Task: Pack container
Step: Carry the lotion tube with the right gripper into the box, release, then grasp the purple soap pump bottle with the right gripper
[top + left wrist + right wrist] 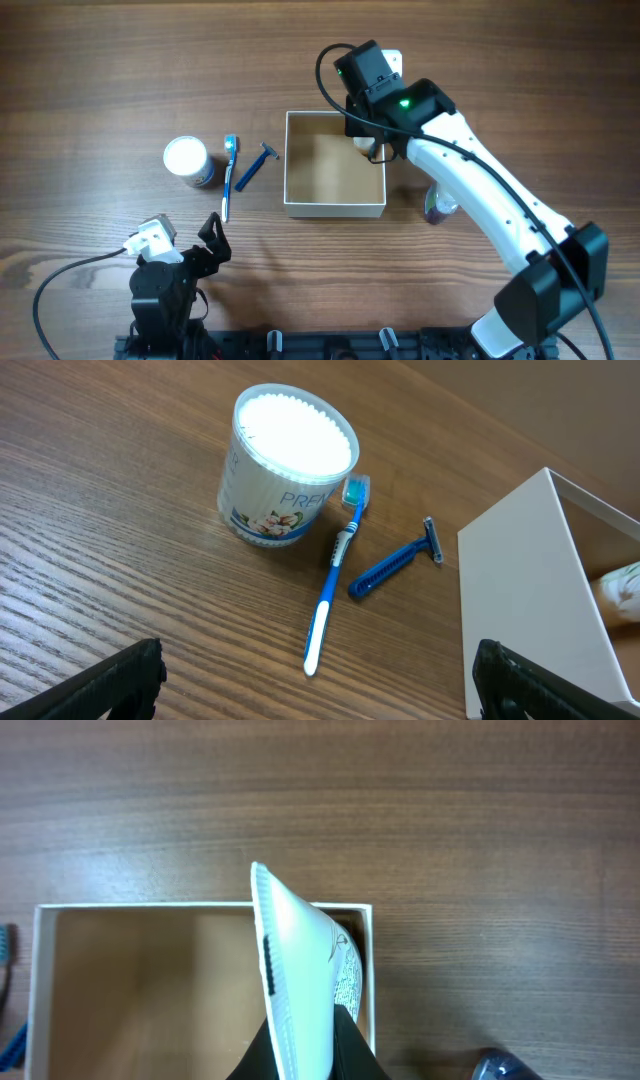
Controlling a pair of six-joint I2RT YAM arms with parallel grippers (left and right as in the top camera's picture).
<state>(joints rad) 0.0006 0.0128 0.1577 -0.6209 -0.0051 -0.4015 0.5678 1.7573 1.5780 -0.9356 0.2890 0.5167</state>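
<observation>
A white tube (295, 960) is held clamped in the right gripper (300, 1060) above the far right corner of the container (335, 209), placed on the table (100, 80); the left gripper (320, 685) is seen wide open

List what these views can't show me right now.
- Right claw: overhead, buried under its own wrist.
- Purplish item: overhead, partly under the right arm; right wrist view, cut by the bottom edge.
- Container floor's right part: right wrist view, blocked by the held white tube.
</observation>
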